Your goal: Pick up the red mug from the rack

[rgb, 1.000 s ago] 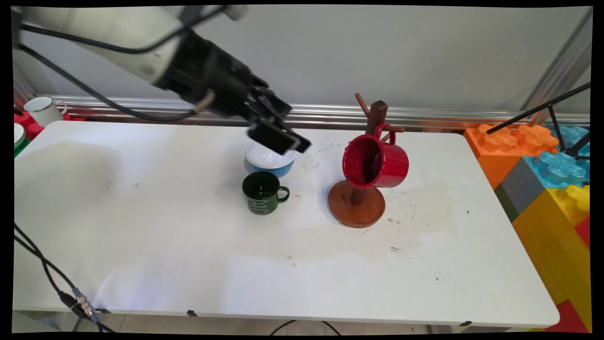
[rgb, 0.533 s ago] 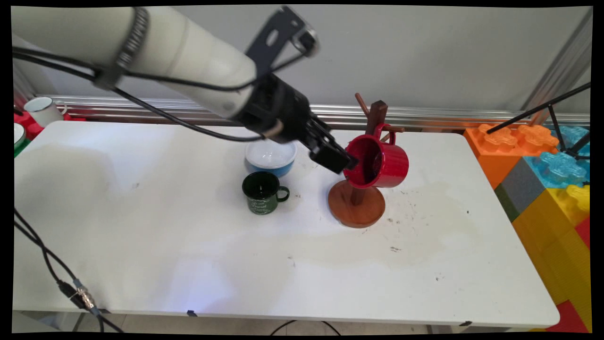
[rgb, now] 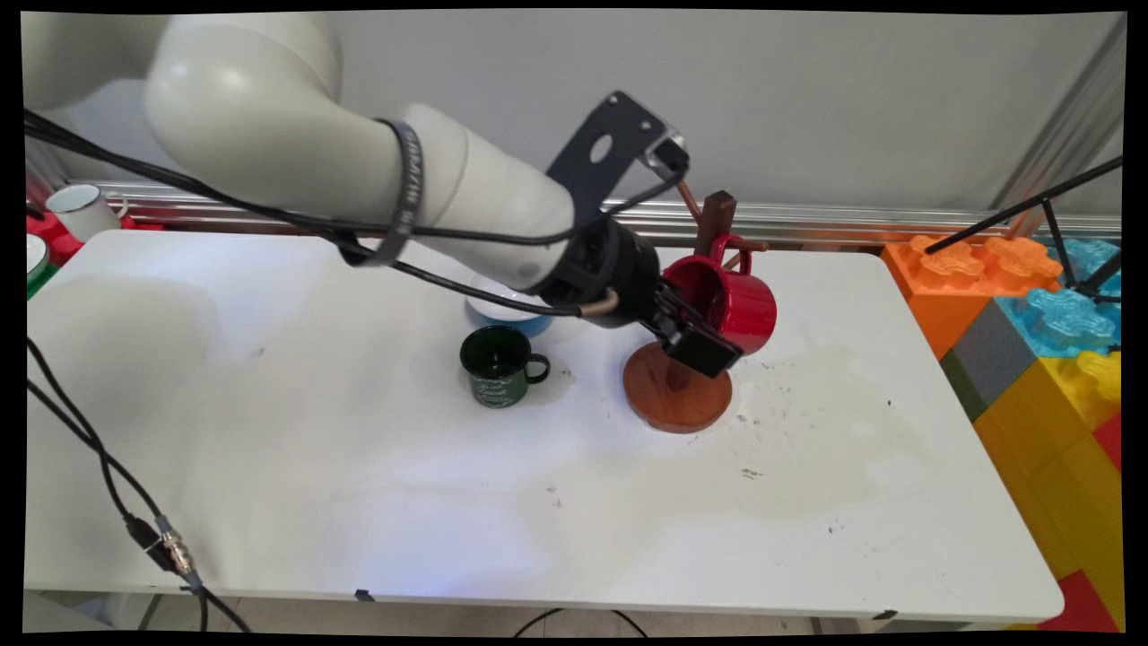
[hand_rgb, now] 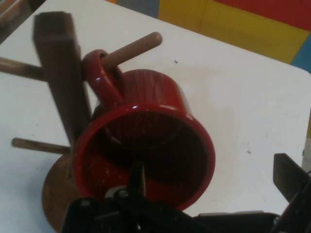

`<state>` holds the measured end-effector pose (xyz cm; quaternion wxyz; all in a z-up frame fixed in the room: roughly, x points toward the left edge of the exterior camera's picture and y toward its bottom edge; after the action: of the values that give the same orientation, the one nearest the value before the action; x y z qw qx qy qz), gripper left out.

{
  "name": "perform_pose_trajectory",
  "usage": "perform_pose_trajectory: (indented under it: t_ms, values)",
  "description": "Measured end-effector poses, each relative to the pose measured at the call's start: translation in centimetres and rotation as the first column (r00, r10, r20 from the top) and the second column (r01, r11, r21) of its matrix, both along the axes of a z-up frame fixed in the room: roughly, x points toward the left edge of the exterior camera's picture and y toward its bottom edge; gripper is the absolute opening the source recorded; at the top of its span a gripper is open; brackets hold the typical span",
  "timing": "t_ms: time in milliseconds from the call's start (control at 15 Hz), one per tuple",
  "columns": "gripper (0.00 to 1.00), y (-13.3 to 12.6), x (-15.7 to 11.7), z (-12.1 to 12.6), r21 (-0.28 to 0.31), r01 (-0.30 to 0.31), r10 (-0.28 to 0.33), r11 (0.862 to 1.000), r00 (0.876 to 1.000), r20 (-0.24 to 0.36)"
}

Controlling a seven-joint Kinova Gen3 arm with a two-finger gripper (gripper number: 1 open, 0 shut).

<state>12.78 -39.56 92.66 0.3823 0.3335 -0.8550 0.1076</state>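
Red mug (hand_rgb: 146,141) hanging on rack (hand_rgb: 60,82) hides one claw (rgb: 698,339) finger.

I see my fingers (hand_rgb: 284,177) straddling the rim of the mug (rgb: 731,301): one reaches inside its mouth, the other sits outside its wall. The mug hangs by its handle from a peg (hand_rgb: 133,48) of the mug tree (rgb: 715,224), just beyond the fingers. The tree's base (rgb: 677,399) rests on the desk (rgb: 359,484) below them. Behind the fingers, back along the arm, stand a cup (rgb: 498,365) and, farther off, a bowl (rgb: 489,314).
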Motion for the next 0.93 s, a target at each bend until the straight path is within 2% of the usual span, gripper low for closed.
perform_pose_trajectory:
  t_ms: [600, 933]
  values:
    - [1.0, -0.7, -1.7, -3.0, -0.017, 0.008, -0.008, 1.0, 0.999, -0.036]
    - [1.0, -1.0, -1.9, -3.7, -0.031, 0.011, -0.012, 0.999, 0.999, -0.05]
